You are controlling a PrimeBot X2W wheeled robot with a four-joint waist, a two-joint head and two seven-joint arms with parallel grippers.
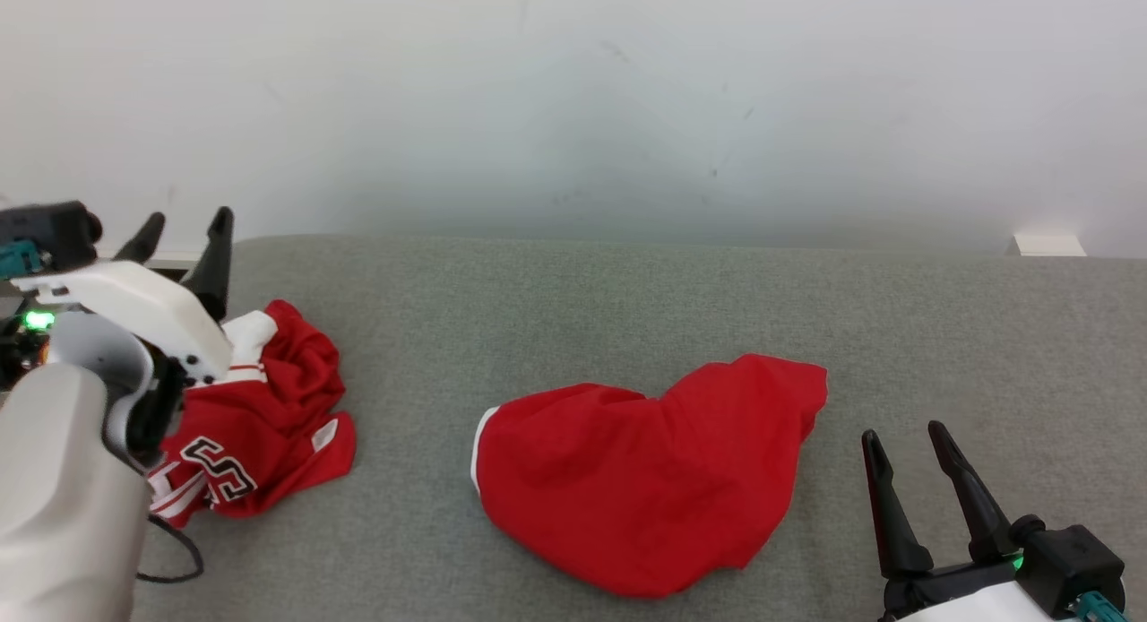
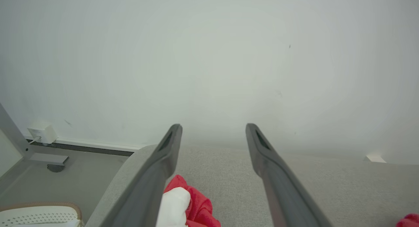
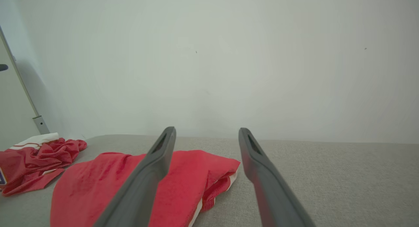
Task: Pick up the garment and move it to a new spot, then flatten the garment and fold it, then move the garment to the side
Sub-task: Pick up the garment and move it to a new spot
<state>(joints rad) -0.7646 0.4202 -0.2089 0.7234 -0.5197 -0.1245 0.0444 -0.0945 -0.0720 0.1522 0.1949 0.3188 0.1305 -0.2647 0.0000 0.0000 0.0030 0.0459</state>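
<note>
**A:** What's nearest the lens?

**B:** The pale left forearm [image 1: 63,496], low at the left. The left gripper [image 1: 188,219] hangs over a crumpled red jersey [image 1: 269,407], jaws spread wide with nothing between them.

**A:** And the right gripper [image 1: 903,436]?

**B:** Low at the right, jaws also spread and empty, near the red garment [image 1: 645,488].

**A:** Where does that lie?

**B:** Bunched mid-way along the grey upholstered surface [image 1: 573,299], well apart from the jersey.

Jersey [image 1: 260,416] left, garment [image 1: 645,479] centre (both on surface [image 1: 627,290]).
</note>
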